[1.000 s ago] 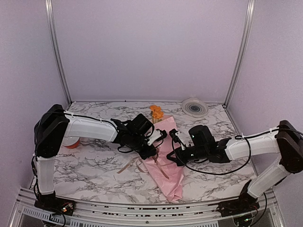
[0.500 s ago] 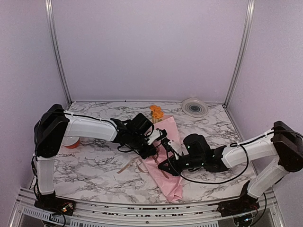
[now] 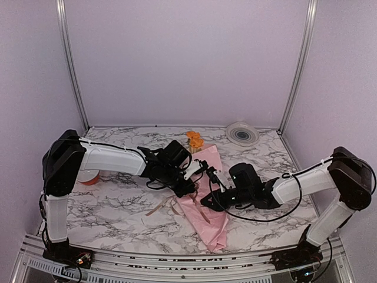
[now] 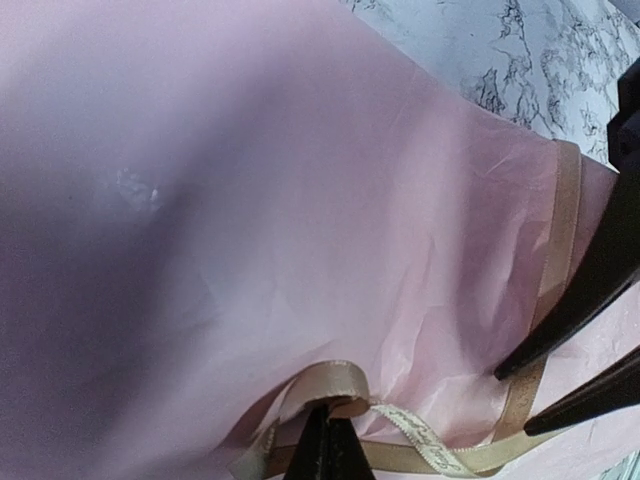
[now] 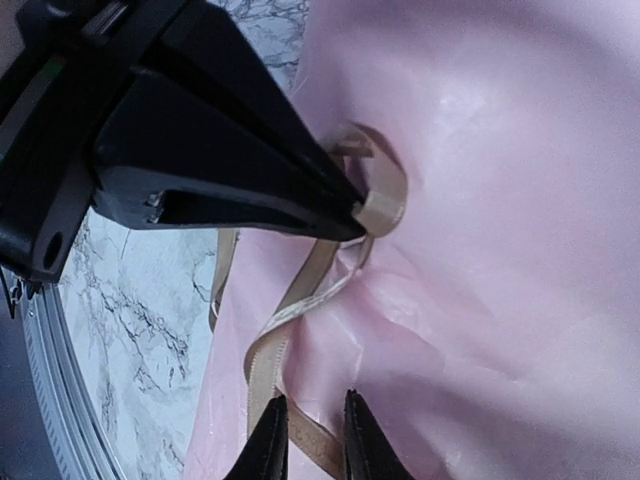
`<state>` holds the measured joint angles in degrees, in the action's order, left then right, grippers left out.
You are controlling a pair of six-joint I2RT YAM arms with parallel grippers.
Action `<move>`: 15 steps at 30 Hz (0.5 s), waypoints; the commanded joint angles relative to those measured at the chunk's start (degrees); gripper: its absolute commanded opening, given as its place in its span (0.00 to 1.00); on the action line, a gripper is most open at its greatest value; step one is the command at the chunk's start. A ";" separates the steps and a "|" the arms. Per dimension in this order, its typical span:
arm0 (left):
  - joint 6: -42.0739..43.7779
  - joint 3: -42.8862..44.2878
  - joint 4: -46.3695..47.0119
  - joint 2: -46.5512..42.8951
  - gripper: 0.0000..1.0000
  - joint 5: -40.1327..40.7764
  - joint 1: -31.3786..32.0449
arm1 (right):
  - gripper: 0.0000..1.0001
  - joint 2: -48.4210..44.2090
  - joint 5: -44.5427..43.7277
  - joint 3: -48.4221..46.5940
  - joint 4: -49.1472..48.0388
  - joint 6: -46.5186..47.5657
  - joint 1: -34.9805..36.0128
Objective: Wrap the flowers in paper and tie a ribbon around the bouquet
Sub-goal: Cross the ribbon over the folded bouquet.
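The bouquet (image 3: 211,200) lies on the table as a pink paper cone with an orange bloom (image 3: 194,140) at its far end. My left gripper (image 4: 335,440) is shut on a loop of the tan ribbon (image 4: 345,378), pinching it against the paper (image 4: 250,200). In the right wrist view the left gripper (image 5: 352,222) holds that loop (image 5: 385,205). My right gripper (image 5: 310,410) stands just below it, jaws slightly parted over the paper (image 5: 500,200), with a ribbon strand (image 5: 290,310) running between the fingertips. From above, both grippers meet at the cone's middle, the left (image 3: 191,187) beside the right (image 3: 204,199).
A round white-grey disc (image 3: 242,133) lies at the back right. An orange and white bowl sits partly hidden by the left arm. Loose ribbon ends (image 3: 162,206) trail onto the marble table (image 3: 118,206) left of the cone. Walls enclose the back and sides.
My right gripper has moved left onto the bouquet, close to the left gripper, and its jaws have parted a little. The left gripper has kept its hold on the ribbon.
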<state>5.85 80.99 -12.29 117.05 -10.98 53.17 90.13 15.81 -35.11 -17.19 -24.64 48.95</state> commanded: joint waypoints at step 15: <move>0.83 -1.08 2.90 -5.87 0.00 -3.03 -0.26 | 0.17 5.24 6.34 -0.93 -3.05 -5.08 -4.65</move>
<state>5.85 79.35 -10.52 113.19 -12.71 53.19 95.00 20.12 -35.11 -18.24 -28.53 44.82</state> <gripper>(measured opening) 0.004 0.171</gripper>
